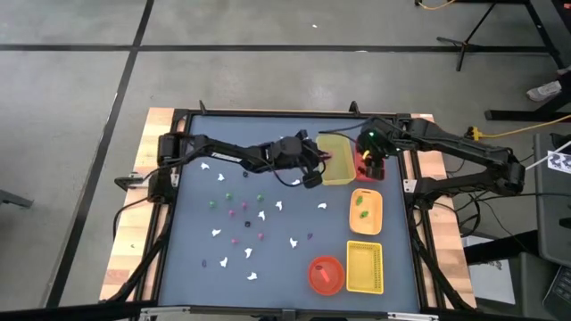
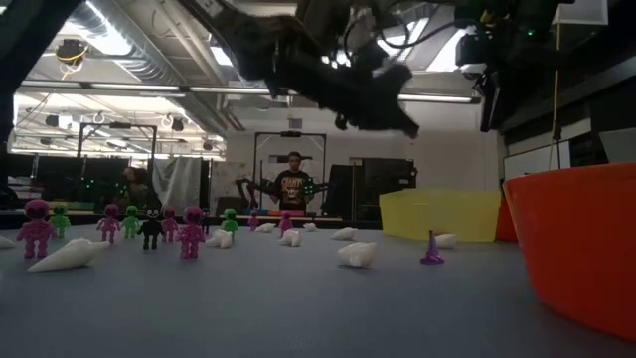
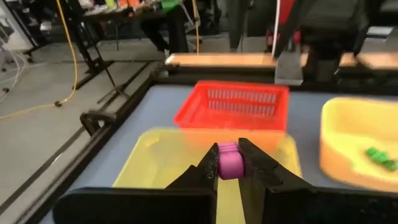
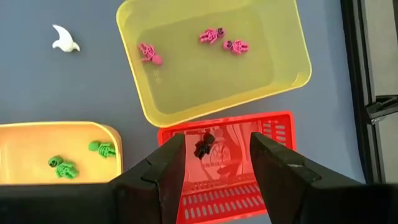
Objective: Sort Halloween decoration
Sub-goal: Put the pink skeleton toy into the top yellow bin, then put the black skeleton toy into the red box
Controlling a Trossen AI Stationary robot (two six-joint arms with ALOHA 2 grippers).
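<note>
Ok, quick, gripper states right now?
Left gripper: shut on a pink figure above the yellow tray.
Right gripper: open, empty, over the red tray.

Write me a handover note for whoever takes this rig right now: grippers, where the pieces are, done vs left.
Left gripper: shut on a pink figure, above the yellow tray.
Right gripper: open, empty, over the red tray.
Done: three pink figures in the yellow tray, two green figures in the orange tray, one dark figure in the red tray.
Left: white ghost shapes and pink, green and dark figures are scattered on the table. The red-orange bowl and the second yellow tray hold nothing I can make out.
</note>
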